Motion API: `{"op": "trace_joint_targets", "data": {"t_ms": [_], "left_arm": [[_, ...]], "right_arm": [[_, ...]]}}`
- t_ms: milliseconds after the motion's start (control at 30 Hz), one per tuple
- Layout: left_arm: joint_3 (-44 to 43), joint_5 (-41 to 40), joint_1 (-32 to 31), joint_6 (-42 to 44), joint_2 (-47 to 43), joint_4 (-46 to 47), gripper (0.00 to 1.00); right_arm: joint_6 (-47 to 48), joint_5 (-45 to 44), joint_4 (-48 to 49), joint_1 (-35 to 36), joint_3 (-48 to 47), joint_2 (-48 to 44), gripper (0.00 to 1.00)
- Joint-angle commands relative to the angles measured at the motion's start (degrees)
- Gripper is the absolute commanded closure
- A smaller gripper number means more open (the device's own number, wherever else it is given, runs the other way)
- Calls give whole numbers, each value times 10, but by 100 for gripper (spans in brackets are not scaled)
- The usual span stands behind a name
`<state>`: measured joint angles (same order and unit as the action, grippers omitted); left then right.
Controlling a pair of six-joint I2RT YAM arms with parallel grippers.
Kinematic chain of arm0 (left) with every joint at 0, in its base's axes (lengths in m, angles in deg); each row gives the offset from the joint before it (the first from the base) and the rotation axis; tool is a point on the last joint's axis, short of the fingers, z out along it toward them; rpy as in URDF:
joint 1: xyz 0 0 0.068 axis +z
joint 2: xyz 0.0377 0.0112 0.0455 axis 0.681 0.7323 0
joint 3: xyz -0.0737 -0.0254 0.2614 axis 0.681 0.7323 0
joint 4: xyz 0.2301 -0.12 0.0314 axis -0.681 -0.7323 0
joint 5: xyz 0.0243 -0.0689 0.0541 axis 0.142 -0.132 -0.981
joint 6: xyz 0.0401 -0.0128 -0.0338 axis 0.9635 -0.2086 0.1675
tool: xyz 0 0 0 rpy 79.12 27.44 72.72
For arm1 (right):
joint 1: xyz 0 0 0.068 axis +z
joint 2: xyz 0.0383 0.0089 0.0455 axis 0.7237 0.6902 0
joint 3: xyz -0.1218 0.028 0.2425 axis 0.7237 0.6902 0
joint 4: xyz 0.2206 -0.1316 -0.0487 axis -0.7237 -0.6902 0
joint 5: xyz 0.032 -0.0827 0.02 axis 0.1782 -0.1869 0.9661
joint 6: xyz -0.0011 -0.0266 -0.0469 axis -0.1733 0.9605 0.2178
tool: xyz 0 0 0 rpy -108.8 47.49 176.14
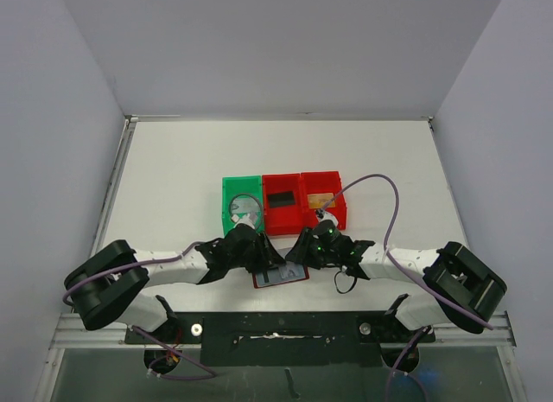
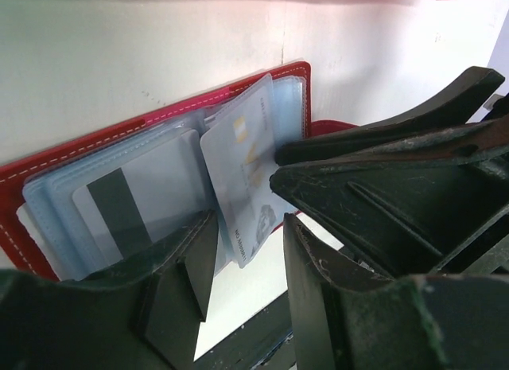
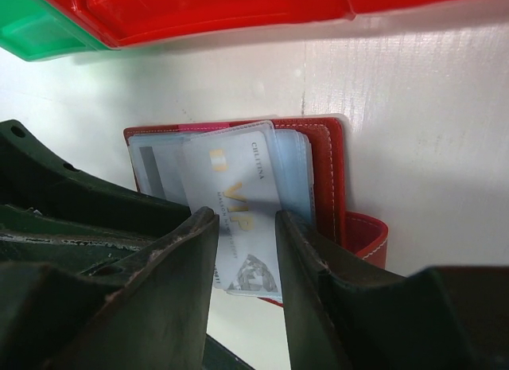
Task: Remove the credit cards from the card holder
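Your right wrist view, unlike the top, shows the silver card [image 3: 238,187] flanked by the right gripper [image 3: 245,219], grip unclear; left gripper [image 2: 249,223] gapes over the card holder [image 2: 95,143]. White table [image 1: 173,160], grey walls [image 1: 52,117].

Bins [image 1: 283,222] stand close behind the card holder [image 1: 281,277]; open table [image 1: 173,177] flanks both.

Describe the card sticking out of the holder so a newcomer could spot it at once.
On the white table, on the arms' side of the green and red bins, lies an open dark red card holder. Slanting out of its pale blue pockets is a silver-grey card with gold VIP lettering; the card beside it sits fully sleeved and shows a dark stripe.
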<state>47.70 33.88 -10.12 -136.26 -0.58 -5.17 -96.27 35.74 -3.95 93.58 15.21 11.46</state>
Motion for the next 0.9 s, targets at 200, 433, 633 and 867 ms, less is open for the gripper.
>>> {"op": "trace_joint_targets", "data": {"t_ms": [200, 433, 633, 867], "left_arm": [[45, -13, 3, -50, -49, 72, 71], [84, 29, 24, -70, -43, 156, 73], [75, 34, 23, -66, -16, 168, 73], [74, 40, 23, -66, 0, 183, 79]], "right_arm": [[5, -10, -61, 1, 19, 12, 62], [5, -9, -62, 0, 20, 15, 62], [5, -11, -62, 0, 19, 15, 62], [5, -11, -62, 0, 21, 13, 62]]}}
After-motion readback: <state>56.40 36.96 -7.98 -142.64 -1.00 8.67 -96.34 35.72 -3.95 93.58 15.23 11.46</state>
